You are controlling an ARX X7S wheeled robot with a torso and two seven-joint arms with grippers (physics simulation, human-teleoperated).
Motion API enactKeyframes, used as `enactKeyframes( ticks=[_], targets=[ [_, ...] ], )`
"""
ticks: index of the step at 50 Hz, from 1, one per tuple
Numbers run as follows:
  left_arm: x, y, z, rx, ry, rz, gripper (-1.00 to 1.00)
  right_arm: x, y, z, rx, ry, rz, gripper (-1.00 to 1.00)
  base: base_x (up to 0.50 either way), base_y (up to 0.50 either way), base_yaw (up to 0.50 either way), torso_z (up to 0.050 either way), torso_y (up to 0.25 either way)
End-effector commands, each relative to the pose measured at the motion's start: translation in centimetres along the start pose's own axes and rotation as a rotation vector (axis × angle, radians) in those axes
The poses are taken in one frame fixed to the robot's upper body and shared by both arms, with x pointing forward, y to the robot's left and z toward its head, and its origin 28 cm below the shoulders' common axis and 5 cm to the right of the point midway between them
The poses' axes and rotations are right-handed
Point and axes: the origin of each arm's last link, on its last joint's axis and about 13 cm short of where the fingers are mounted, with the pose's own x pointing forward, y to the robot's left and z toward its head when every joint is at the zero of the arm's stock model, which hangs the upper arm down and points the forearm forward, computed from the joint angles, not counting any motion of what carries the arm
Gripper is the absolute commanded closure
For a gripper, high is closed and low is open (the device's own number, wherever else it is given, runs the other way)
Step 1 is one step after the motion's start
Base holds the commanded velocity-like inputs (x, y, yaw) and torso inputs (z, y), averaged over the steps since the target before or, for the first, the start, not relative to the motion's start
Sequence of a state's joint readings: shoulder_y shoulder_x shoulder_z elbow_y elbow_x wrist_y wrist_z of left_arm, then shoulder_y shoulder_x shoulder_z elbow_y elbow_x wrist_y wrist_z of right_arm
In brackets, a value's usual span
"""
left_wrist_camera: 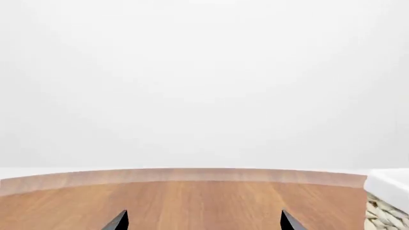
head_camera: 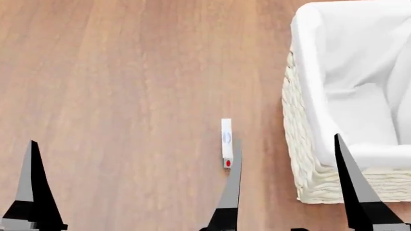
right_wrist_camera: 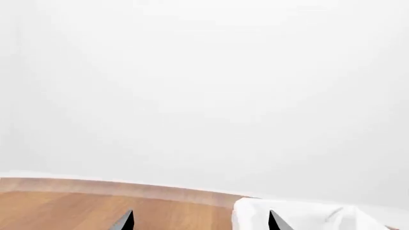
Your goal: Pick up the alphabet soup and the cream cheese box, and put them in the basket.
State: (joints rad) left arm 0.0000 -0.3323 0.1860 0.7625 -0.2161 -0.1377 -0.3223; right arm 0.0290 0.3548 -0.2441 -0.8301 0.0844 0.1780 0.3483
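Note:
The cream cheese box [head_camera: 226,139], a thin white carton with a blue oval and a red spot, stands on its edge on the wooden table [head_camera: 128,96]. The cream-white wicker basket [head_camera: 301,159] with a white liner stands to its right. My right gripper [head_camera: 287,138] is open and empty, one finger beside the box, the other over the basket's near left corner. The right wrist view shows its jaws wide apart [right_wrist_camera: 201,218] and the basket's liner [right_wrist_camera: 307,213]. My left gripper [left_wrist_camera: 204,220] is open and empty over bare table; one finger [head_camera: 32,183] shows in the head view. The alphabet soup is out of view.
The table's far edge [left_wrist_camera: 185,175] shows in both wrist views, with a plain white background behind it. A corner of the basket [left_wrist_camera: 386,213] shows at the edge of the left wrist view.

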Motion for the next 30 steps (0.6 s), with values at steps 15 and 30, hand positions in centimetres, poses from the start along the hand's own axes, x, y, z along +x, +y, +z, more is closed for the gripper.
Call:
enactKeyframes(
  ticks=[15,30],
  targets=[
    [-0.01,-0.07,-0.05,0.004,0.0,0.001,-1.0,0.07,-0.08,-0.03,-0.001,-0.001,-0.001,-1.0,0.0,0.0,0.0,0.0,-0.175],
    [-0.05,0.04,-0.04,-0.014,-0.008,0.006,-1.0,0.12,-0.01,-0.01,0.0,0.002,0.0,-1.0,0.0,0.0,0.0,0.0,-0.136]
  ],
)
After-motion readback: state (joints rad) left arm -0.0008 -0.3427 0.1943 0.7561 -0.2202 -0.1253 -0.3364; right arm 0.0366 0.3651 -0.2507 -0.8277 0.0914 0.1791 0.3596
